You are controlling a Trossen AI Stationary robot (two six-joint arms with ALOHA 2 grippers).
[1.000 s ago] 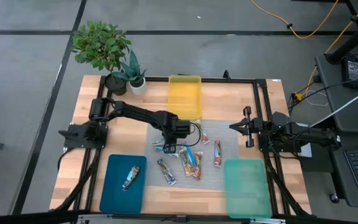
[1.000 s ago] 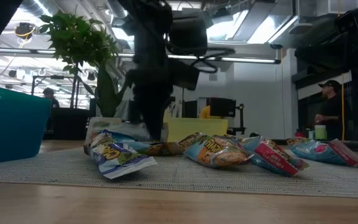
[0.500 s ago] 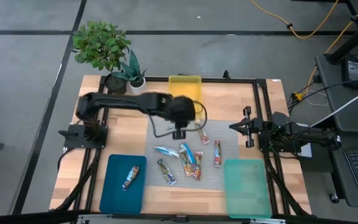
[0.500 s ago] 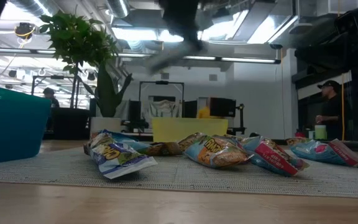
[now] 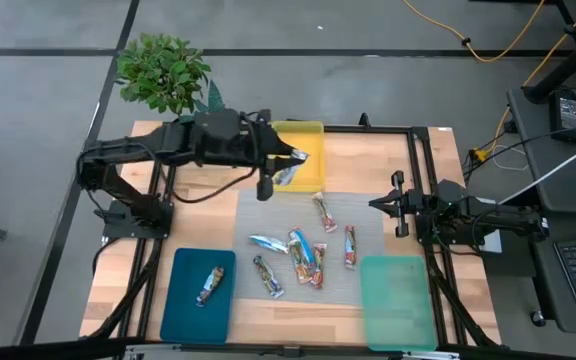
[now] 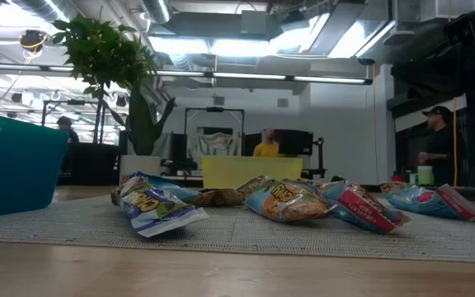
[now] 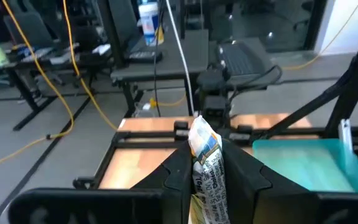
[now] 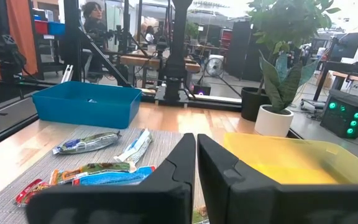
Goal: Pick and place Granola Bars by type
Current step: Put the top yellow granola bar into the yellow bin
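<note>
My left gripper [image 5: 286, 163] is raised high by the yellow tray [image 5: 303, 140] at the table's far side, shut on a blue-and-white granola bar [image 7: 204, 152]. Several more bars lie on the grey mat [image 5: 334, 280], among them a blue one [image 5: 268, 243] and a red one [image 5: 350, 245]. One bar [image 5: 209, 285] lies in the dark blue tray [image 5: 183, 310]. My right gripper [image 5: 390, 203] waits shut at the mat's right side, holding nothing. My left gripper pinches the bar between its two fingers [image 7: 178, 177], which press on the wrapper's flat faces. The bar lies along the fingers and its free end [image 7: 199, 127] sticks out past their tips. The fingers point nearly level toward the table's right. The bar hangs clear of everything.
A light green tray [image 5: 398, 300] sits at the near right of the mat. Two potted plants [image 5: 163, 75] stand at the far left corner. A black frame [image 5: 418, 160] runs around the work area. A person [image 6: 435, 144] stands in the room behind.
My left gripper has risen from the mat with the bar and gone toward the far edge, up to the yellow tray. It has tipped from pointing down to nearly level. The bar is lifted clear of the mat; the other bars stay in place.
</note>
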